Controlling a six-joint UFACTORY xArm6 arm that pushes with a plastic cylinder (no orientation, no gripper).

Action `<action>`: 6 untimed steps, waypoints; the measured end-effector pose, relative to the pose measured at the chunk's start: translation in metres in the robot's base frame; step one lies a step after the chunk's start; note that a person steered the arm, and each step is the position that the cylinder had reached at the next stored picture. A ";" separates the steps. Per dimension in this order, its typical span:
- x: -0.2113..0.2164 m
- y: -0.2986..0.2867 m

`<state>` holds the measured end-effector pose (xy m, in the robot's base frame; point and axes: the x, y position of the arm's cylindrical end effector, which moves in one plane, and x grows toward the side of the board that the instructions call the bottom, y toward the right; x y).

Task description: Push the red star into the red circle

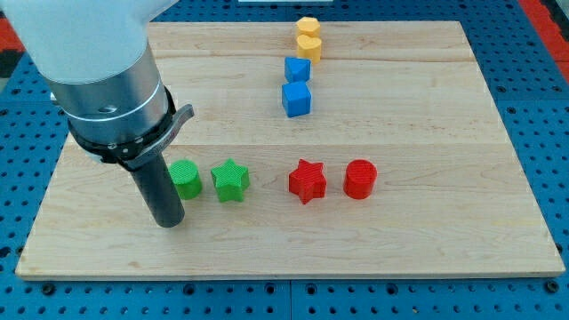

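The red star (307,180) lies on the wooden board, right of centre in the lower half. The red circle (360,179) stands just to its right, with a small gap between them. My tip (168,221) rests on the board at the lower left, well to the left of the red star. It is just below and left of the green circle (185,178). The green star (230,180) lies between my tip and the red star.
A blue cube, a blue triangle and two yellow blocks (308,47) (308,28) form a column at the view's top centre. The arm's grey body (111,80) covers the board's upper left. The board's bottom edge (284,274) is near my tip.
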<state>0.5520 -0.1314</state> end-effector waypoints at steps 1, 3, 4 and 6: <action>0.012 0.023; -0.004 0.105; -0.020 0.138; -0.034 0.107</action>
